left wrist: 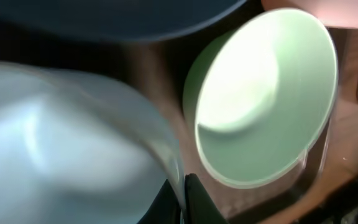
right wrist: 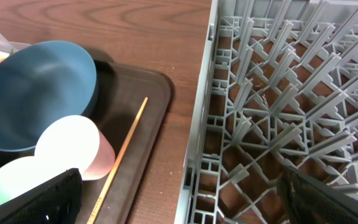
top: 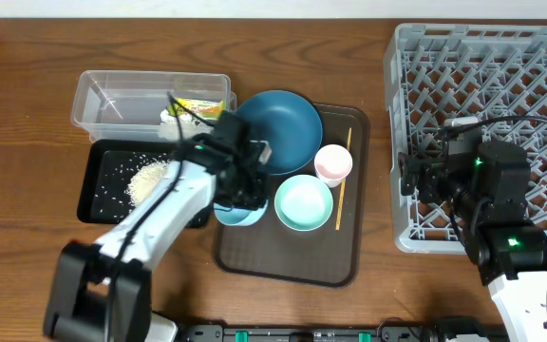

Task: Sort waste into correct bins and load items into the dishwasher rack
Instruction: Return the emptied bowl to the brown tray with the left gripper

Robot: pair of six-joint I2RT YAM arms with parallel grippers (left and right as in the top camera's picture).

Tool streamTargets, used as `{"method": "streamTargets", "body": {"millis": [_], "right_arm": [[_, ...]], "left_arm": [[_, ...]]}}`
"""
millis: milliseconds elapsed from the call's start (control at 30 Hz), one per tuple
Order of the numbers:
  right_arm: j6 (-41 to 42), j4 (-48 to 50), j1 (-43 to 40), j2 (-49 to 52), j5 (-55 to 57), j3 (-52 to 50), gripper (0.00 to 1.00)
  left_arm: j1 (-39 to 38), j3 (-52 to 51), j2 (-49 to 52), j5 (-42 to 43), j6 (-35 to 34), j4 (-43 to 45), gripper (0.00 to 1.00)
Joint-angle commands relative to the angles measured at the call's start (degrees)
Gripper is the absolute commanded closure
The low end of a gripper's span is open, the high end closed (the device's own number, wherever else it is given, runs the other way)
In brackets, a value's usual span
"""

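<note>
- Wooden table (top: 27,114) bears a brown serving tray (top: 283,261).
- At the serving tray's left edge, the left gripper (top: 238,195) is clamped on the rim of a pale blue bowl (top: 240,217).
- Mint bowl (top: 303,203), pinkish cup (top: 332,162), dark blue plate (top: 278,128) and chopsticks (top: 343,195) lie on the serving tray.
- Right of it, the right gripper (top: 416,176) hangs with fingers wide apart over the grey rack (top: 501,76).
- Left of it sit a black tray (top: 103,185) of rice (top: 148,180) and a clear tub (top: 112,100).

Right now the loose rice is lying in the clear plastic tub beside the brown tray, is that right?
Not quite. The overhead view shows the rice lying in the black tray, not in the clear plastic tub, which holds the wrapper. That black tray does sit beside the brown tray.
</note>
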Motion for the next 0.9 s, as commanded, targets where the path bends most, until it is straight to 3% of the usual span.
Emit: {"method": "streamTargets", "body": {"millis": [0, 167, 367, 633, 867], "right_arm": [[0.63, -0.02, 0.72, 0.28, 0.37, 1.14, 0.01], [0.63, -0.02, 0.72, 0.28, 0.37, 1.14, 0.01], [0.61, -0.02, 0.72, 0.28, 0.39, 1.14, 0.01], [0.61, 0.02, 0.72, 0.28, 0.68, 1.14, 0.01], [0.63, -0.09, 0.72, 0.28, 1.86, 1.14, 0.01]], "left_arm": [[-2.36, 0.13, 1.88, -2.08, -1.79, 1.81, 0.93], [-5.01, 0.13, 2.38, -1.9, -2.21, 3.98, 0.83], [-5.7, 0.26, 2.1, 0.2, -2.14, 4.55, 0.53], [-5.09, 7.52, -1.46, -8.76, -0.07, 1.57, 0.5], [-5.11, 9.05, -0.26, -12.39, 0.0, 13.18, 0.5]]}}
